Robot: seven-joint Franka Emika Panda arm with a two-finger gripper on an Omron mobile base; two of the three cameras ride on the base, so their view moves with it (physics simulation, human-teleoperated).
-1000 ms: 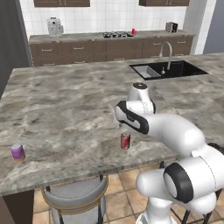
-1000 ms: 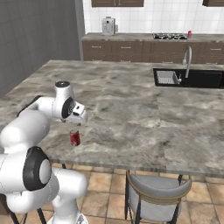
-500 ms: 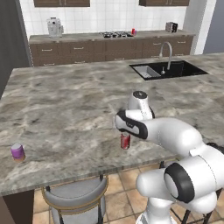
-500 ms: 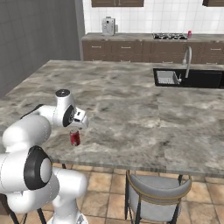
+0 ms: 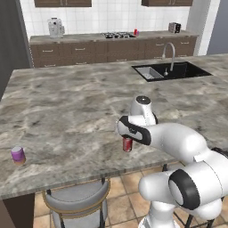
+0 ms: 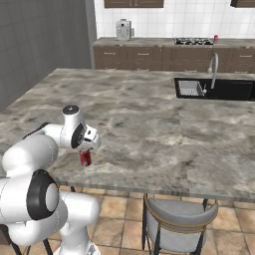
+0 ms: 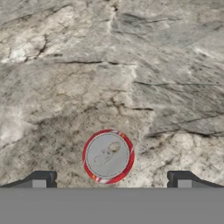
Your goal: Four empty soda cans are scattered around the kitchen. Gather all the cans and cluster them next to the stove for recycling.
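A dark red soda can (image 5: 127, 144) with a silver top stands upright near the front edge of the grey marbled island counter (image 5: 71, 107). It is also the red can (image 6: 85, 157) and the round lid (image 7: 107, 155) seen from straight above. My gripper (image 7: 111, 179) hangs just above it, open, with a fingertip (image 7: 42, 178) on each side of the lid and nothing held. A purple can (image 5: 18, 155) stands far left on the same counter. A bright red can (image 5: 136, 32) stands beside the stove (image 5: 117, 34) on the back counter.
A sink (image 5: 171, 71) with a faucet is set into the island on the right. A grey stool (image 5: 78, 200) stands below the island's front edge. A coffee machine (image 5: 55, 27) and a toaster (image 5: 174, 27) sit on the back counter.
The hand has come down toward the dark red can, and its jaws have stayed open. The can has not moved.
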